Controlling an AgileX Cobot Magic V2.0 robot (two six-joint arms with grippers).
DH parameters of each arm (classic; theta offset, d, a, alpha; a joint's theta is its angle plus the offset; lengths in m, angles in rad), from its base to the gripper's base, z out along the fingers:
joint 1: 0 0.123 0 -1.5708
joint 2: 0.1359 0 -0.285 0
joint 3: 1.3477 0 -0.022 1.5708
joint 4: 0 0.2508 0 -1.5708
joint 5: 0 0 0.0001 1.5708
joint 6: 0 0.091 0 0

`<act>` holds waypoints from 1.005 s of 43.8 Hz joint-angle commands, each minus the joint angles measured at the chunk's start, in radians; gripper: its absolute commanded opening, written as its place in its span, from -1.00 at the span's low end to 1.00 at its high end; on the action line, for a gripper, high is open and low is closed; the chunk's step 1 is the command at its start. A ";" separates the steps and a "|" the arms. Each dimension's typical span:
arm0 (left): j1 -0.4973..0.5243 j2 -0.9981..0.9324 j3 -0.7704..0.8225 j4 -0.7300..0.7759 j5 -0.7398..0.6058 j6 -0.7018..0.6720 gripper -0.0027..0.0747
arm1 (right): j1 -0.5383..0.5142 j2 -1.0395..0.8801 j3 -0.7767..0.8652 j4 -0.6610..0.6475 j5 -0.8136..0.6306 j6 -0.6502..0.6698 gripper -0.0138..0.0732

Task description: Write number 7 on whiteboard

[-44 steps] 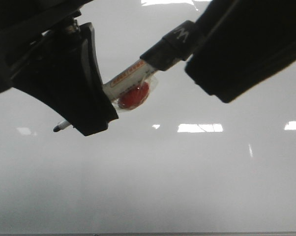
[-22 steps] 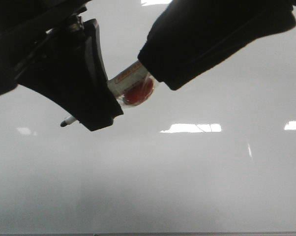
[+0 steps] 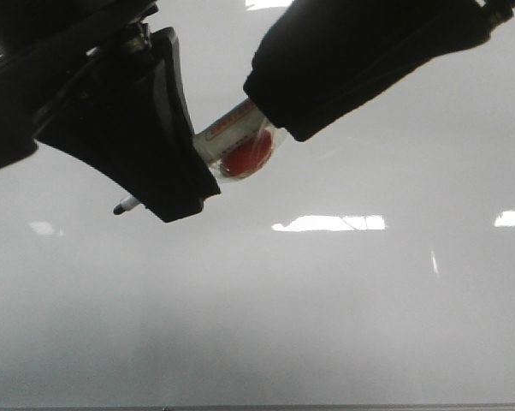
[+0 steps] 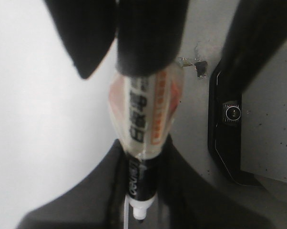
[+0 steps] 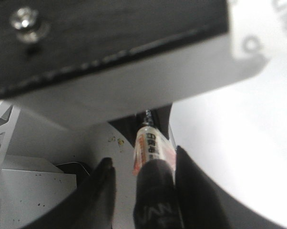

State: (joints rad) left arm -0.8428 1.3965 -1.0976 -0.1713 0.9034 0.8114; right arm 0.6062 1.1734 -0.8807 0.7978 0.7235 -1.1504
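Closing over the marker (image 3: 232, 145) cap, the right gripper (image 3: 270, 128) joins the left gripper (image 3: 185, 175) clamping its barrel; whiteboard (image 3: 326, 325) unmarked.

Your left gripper (image 3: 168, 184) is a matte black block, its broad finger flaring into a curved wedge with a squared tip. Near its top edge you can make out small silvery hardware (too blurred to name). Your right gripper (image 3: 279, 103) is equally black, rounded and bulky. From its wrist camera you see black fingers (image 5: 101, 191) and a silver screw (image 5: 25, 21) set in a dark plate.
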 commanded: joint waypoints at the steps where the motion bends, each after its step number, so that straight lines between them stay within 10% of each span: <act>1: -0.009 -0.028 -0.031 -0.020 -0.042 0.001 -0.98 | 0.003 -0.016 -0.034 0.048 -0.029 -0.009 -0.12; 18: -0.009 -0.028 -0.031 -0.020 -0.055 -0.001 -0.97 | 0.003 0.019 -0.034 0.043 -0.026 -0.009 -0.58; 32: 0.021 -0.067 -0.036 -0.014 -0.062 -0.061 -0.04 | 0.000 0.014 -0.034 0.040 -0.027 -0.009 -0.82; 44: 0.181 -0.264 -0.021 -0.011 -0.001 -0.195 0.02 | -0.101 -0.076 -0.083 -0.097 -0.009 0.174 -0.82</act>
State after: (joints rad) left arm -0.7057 1.2072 -1.1001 -0.1665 0.9278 0.6728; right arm 0.5440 1.1535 -0.9030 0.7411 0.7261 -1.0767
